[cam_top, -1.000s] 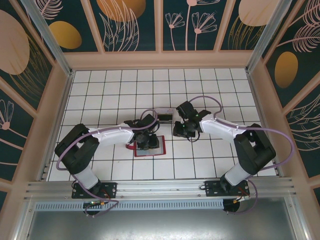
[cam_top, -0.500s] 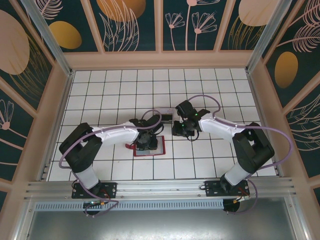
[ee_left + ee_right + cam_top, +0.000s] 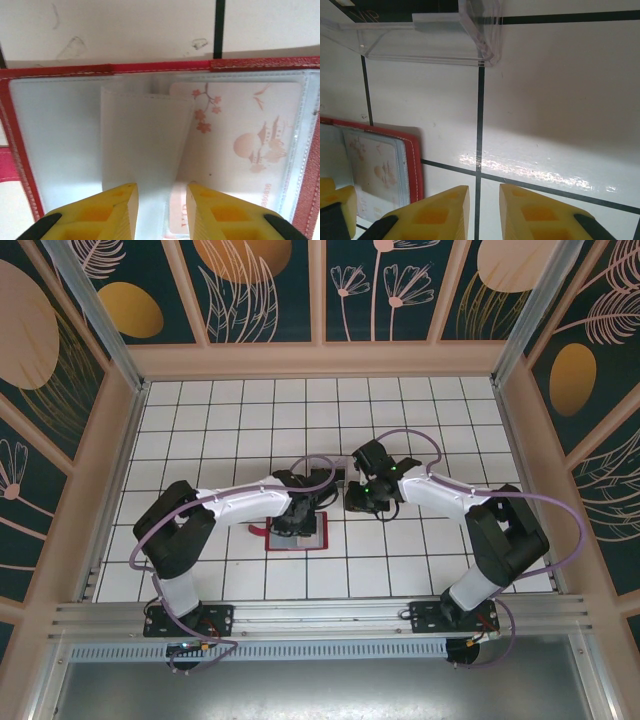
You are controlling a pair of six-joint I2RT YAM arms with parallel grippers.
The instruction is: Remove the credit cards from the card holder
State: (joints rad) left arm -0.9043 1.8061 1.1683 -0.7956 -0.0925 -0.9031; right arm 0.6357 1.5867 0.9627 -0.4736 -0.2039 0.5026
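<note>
Left wrist view: holder point(image 3: 160, 66) is lying open across mid-frame on worktop point(image 3: 125, 30), card point(image 3: 245, 135) sitting in its right sleeve, so removal is looking pending; left fingers point(image 3: 110, 210), bottom edge, are standing part open astride clear flap point(image 3: 140, 140); right fingers point(image 3: 440, 210) are hovering narrowly apart, empty.

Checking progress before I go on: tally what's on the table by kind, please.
Red card holder: 1
Clear plastic box: 1
Patterned card in a sleeve: 1
Dark flat item in the box, likely a card: 1
Total: 4
</note>
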